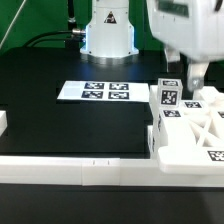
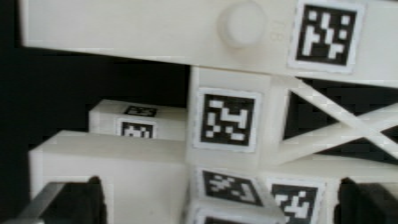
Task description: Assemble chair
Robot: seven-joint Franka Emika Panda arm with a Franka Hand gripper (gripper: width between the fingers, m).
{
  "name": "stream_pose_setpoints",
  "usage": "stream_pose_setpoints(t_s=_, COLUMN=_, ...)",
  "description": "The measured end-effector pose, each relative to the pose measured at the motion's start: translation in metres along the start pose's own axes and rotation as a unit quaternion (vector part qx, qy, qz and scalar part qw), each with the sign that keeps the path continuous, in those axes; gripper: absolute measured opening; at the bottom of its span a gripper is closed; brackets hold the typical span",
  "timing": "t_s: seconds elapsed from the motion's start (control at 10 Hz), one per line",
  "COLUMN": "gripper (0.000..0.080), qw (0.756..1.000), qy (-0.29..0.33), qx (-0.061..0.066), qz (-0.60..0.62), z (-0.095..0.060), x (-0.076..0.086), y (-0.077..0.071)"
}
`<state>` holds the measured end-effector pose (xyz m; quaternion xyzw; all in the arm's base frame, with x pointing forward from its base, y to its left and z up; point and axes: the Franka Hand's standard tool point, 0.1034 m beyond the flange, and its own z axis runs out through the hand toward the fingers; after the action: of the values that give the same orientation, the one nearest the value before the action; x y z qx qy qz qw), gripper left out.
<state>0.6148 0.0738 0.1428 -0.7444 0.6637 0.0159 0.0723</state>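
Note:
The chair's white tagged pieces are grouped at the exterior view's right: an X-braced frame (image 1: 205,125), a blocky piece (image 1: 175,138) in front of it and an upright tagged bar (image 1: 167,97). My gripper (image 1: 186,80) hangs just above them, open, its fingers on either side of the upright bar's top and apart from it. In the wrist view the gripper (image 2: 228,205) is open, and a tagged piece (image 2: 267,192) lies between the dark fingers (image 2: 71,200) without touching them. Beyond it are the X-braced frame (image 2: 329,125), a tagged bar (image 2: 228,115) and a small tagged block (image 2: 128,118).
The marker board (image 1: 95,91) lies flat on the black table, towards the back middle. A long white border rail (image 1: 70,165) runs along the front edge, and a white piece (image 1: 3,122) sits at the left edge. The robot base (image 1: 108,35) stands behind.

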Motion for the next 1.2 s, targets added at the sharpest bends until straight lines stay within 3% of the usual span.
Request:
stream_pose_setpoints(t_s=0.2, gripper=0.0649, qw=1.0, qy=-0.003, qx=-0.007, qz=0.016, z=-0.003, x=-0.011, y=0.014)
stream_pose_setpoints(t_s=0.8, gripper=0.0649, qw=1.0, qy=-0.002, qx=-0.008, qz=0.003, z=0.0, x=-0.011, y=0.014)
stream_pose_setpoints(t_s=1.0, gripper=0.0649, qw=0.998, qy=-0.007, qx=-0.013, qz=-0.058, z=-0.009, x=-0.025, y=0.03)
stream_pose_setpoints(t_s=1.1, gripper=0.0649, qw=0.995, qy=-0.01, qx=-0.018, qz=-0.095, z=-0.009, x=-0.03, y=0.042)
stream_pose_setpoints(t_s=1.2, gripper=0.0649, qw=0.995, qy=-0.01, qx=-0.041, qz=-0.092, z=-0.007, x=-0.042, y=0.055)
